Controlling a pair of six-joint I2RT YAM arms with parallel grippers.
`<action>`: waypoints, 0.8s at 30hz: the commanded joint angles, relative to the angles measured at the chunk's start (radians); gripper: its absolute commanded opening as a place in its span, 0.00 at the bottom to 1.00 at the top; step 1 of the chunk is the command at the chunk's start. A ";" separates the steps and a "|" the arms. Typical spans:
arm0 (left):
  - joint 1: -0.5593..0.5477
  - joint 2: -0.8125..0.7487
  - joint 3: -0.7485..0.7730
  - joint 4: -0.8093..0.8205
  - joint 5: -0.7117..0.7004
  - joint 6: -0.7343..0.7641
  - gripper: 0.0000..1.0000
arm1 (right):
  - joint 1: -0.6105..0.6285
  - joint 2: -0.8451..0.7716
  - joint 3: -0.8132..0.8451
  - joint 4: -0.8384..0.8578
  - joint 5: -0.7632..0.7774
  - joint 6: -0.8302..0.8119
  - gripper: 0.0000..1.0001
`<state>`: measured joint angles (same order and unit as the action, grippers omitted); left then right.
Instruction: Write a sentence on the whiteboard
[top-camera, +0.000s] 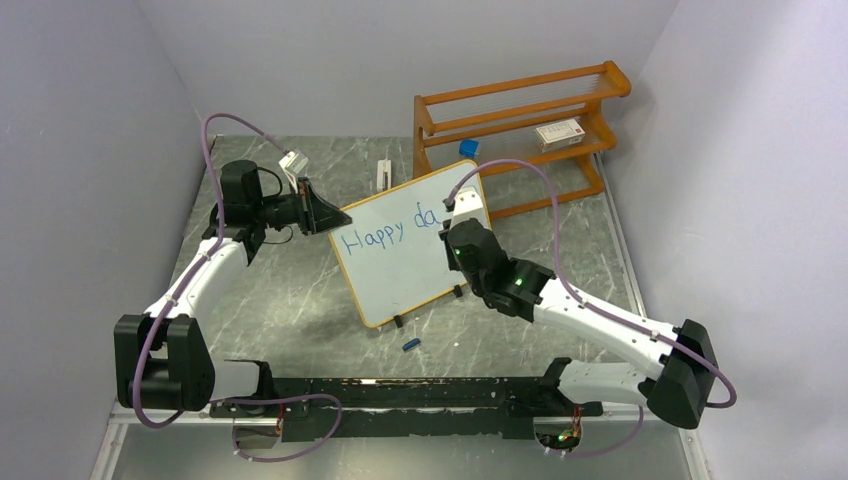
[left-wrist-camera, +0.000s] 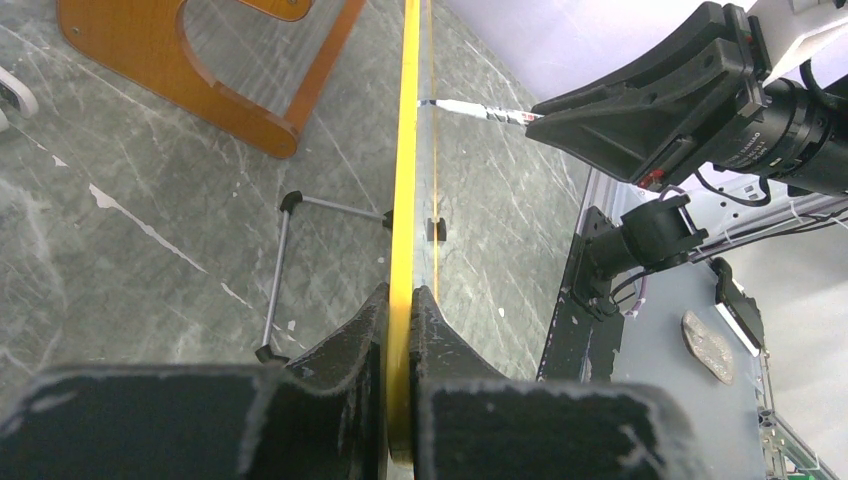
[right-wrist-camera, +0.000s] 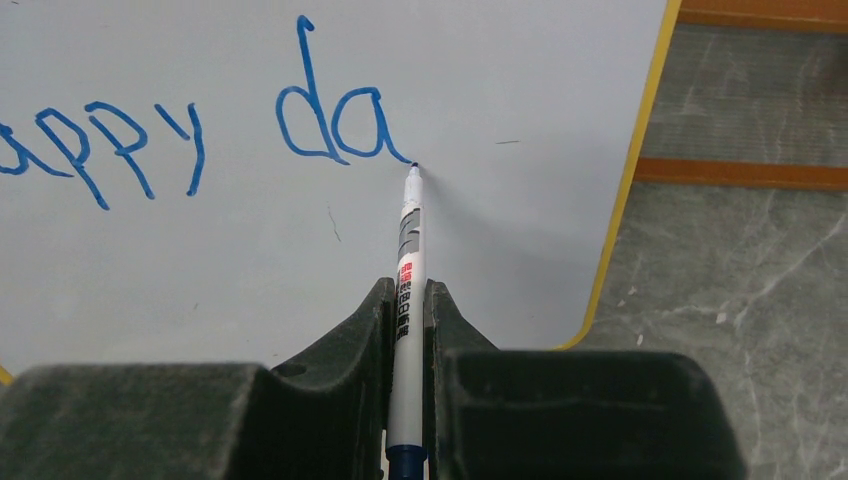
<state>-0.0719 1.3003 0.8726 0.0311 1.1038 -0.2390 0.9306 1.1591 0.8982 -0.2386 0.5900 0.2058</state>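
Observation:
The whiteboard (top-camera: 400, 275) stands tilted on the marble table, with a thin yellow frame. My left gripper (top-camera: 335, 215) is shut on its left edge; in the left wrist view the fingers (left-wrist-camera: 400, 295) pinch the yellow frame edge (left-wrist-camera: 407, 150). Blue writing, the sentence (top-camera: 390, 232), reads "Happy da". My right gripper (right-wrist-camera: 405, 295) is shut on a white marker (right-wrist-camera: 408, 250). The marker's tip (right-wrist-camera: 413, 168) touches the board (right-wrist-camera: 200, 280) just after the "a". From above, the right gripper (top-camera: 452, 232) sits over the board's right part.
An orange wooden rack (top-camera: 520, 120) stands behind the board, with a small white box (top-camera: 559, 133) on its shelf. A blue cap (top-camera: 410, 345) lies in front of the board, and a white object (top-camera: 384, 172) behind it. The board's wire stand (left-wrist-camera: 280, 270) rests on the table.

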 joint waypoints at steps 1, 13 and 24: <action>-0.025 0.022 0.000 -0.060 -0.010 0.054 0.05 | -0.007 -0.047 -0.013 0.022 0.040 0.005 0.00; -0.025 0.022 0.000 -0.058 -0.008 0.054 0.05 | -0.008 -0.015 0.014 0.096 -0.012 -0.044 0.00; -0.025 0.021 -0.001 -0.056 -0.004 0.052 0.05 | -0.022 0.012 0.024 0.129 -0.011 -0.061 0.00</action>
<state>-0.0719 1.3003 0.8726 0.0307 1.1038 -0.2390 0.9211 1.1603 0.8951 -0.1574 0.5678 0.1600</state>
